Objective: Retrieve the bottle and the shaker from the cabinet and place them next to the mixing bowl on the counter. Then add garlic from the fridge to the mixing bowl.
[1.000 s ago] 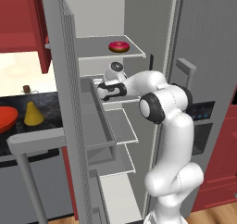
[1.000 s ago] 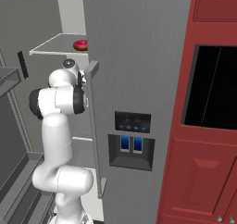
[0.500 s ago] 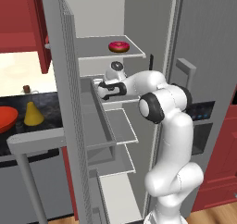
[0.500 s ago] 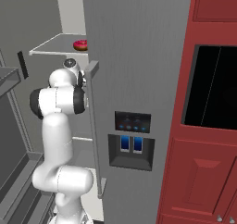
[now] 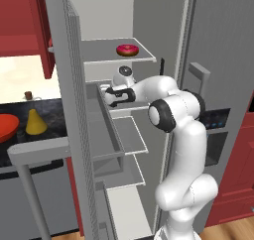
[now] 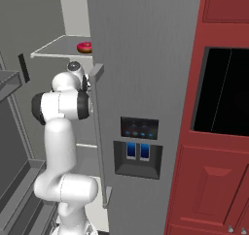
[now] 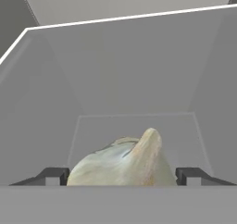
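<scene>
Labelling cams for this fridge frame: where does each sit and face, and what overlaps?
Left base view: behind-left of the arm, facing into the open fridge; bottle and bowl on the counter at left.
Right base view: behind-right, facing the fridge's closed door; arm at left.
Hand view: on the hand, facing a shelf; fingertips flank the garlic.
Shared: both base views show the arm and the doughnut.

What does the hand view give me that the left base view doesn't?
Hand view alone: the garlic lies between the gripper fingertips, one dark tip on each side, on a grey fridge shelf. Left base view alone: the doughnut on the top shelf, the bottle and mixing bowl on the counter. Both show the fridge interior.
</scene>
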You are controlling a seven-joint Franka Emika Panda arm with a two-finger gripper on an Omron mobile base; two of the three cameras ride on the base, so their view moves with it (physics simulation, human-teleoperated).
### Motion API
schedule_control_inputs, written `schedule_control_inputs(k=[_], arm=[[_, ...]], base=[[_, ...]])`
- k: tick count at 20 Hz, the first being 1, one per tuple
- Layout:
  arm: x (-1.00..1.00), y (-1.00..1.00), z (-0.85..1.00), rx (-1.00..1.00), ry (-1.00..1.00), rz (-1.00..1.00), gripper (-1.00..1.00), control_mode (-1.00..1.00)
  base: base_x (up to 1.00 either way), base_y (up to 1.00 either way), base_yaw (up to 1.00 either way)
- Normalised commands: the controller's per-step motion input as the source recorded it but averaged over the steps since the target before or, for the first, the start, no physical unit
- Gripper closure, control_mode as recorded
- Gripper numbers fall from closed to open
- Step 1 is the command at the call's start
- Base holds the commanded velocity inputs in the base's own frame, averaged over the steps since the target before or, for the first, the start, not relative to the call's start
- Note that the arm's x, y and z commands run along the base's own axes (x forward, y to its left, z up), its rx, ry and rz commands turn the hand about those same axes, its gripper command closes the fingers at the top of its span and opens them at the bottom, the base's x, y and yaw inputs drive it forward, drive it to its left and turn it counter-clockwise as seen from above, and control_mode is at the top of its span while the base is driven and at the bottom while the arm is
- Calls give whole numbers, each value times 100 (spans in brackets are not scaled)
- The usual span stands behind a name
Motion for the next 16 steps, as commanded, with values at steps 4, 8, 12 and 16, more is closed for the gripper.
schedule_control_inputs(k=[4,8,12,16], arm=[[0,0,-4,0,0,0,100,-100],[0,0,0,0,0,0,100,-100],[-39,0,0,0,-1,0,100,-100],[-83,0,2,1,-9,0,100,-100]], base=[[0,0,0],[0,0,0],[0,0,0],[0,0,0]])
